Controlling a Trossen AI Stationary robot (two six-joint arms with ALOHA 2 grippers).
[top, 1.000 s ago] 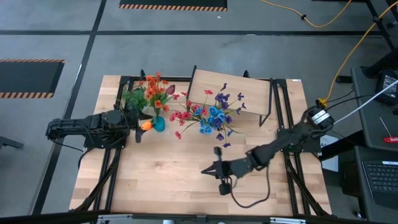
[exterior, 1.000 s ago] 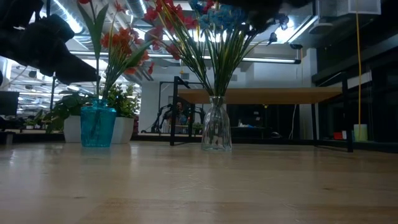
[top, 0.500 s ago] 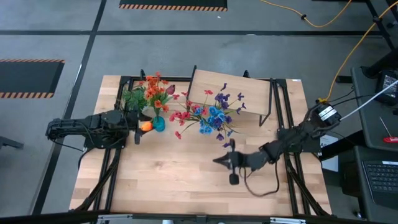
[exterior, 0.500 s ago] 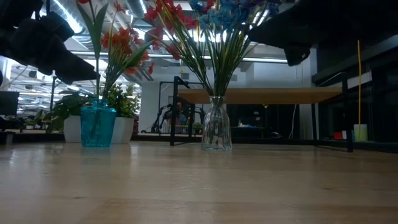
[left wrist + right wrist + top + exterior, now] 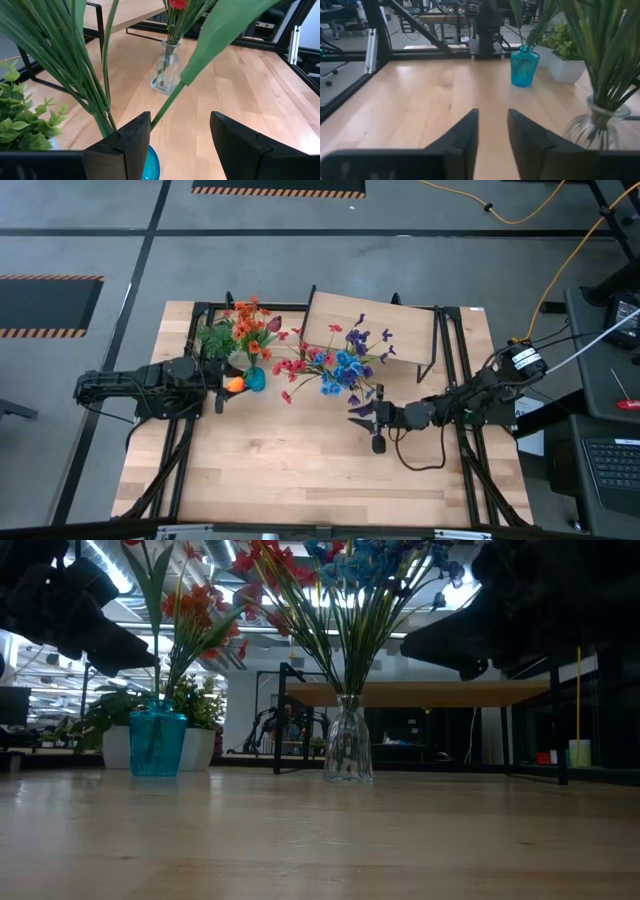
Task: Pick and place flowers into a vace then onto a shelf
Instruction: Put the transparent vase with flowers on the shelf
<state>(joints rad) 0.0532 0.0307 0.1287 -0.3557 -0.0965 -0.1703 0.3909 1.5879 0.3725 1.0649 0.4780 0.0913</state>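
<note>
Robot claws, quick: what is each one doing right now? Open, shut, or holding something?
Left gripper: open around a green stem above the blue vase.
Right gripper: slightly open, holding nothing.

I work in an industrial lab: grey concrete floor [image 5: 400, 270] with hazard-striped mats [image 5: 45, 305], exposed ceiling ducts [image 5: 215, 552] at twelve o'clock.

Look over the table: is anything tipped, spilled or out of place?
Nothing stands out. The blue vase and the clear vase both stand upright on the table with flowers in them, and nothing is spilled. The shelf is level.
</note>
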